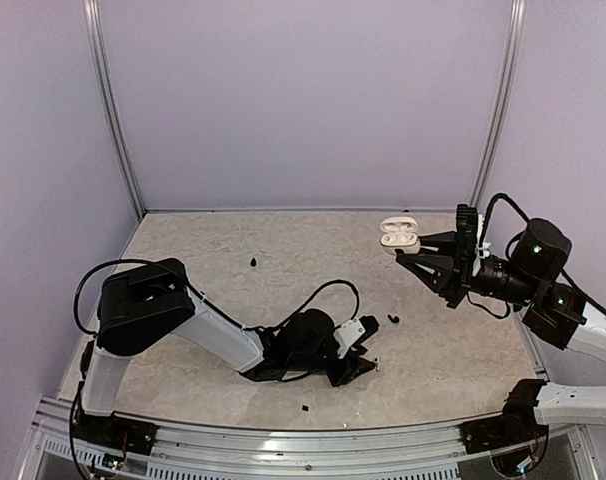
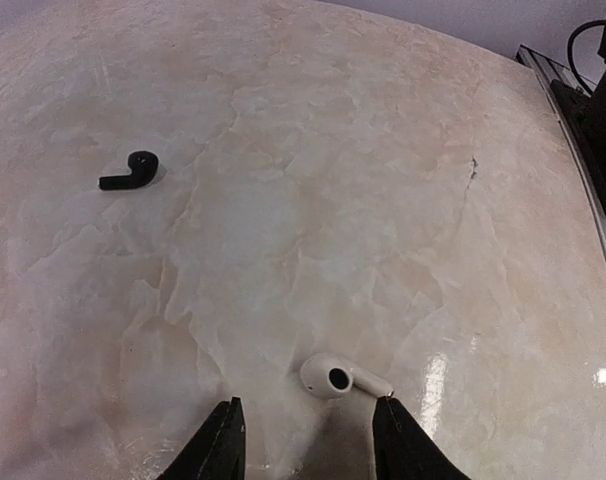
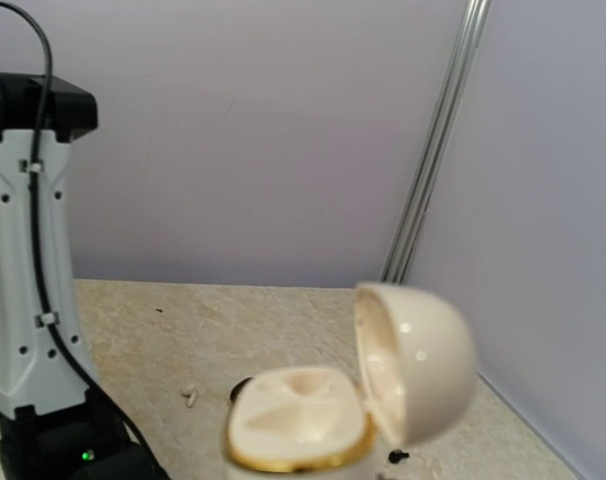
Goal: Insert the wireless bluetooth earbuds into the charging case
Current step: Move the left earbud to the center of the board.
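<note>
Beige marbled tabletop (image 1: 213, 250), lilac walls (image 1: 303, 100). I see my left gripper (image 2: 305, 410) half open around a small glossy white earbud (image 2: 333, 376); my right gripper (image 1: 401, 248) grips the open white charging case (image 3: 298, 420).

**White earbud lies between the left gripper's fingertips**

The left gripper (image 2: 305, 452) hangs low over a glossy, marble-patterned table (image 2: 313, 190). Its two dark fingers (image 2: 219, 446) stand apart at the bottom edge of the view. A white earbud (image 2: 337, 377) lies on its side just ahead of the gap. Its round head, with a dark opening, is near the middle, and its stem reaches the finger at the right of the picture; whether they touch cannot be told. A black earbud (image 2: 131, 171) lies well apart at the far left. A metal rail (image 2: 601, 215) runs along the table's right edge.
</note>
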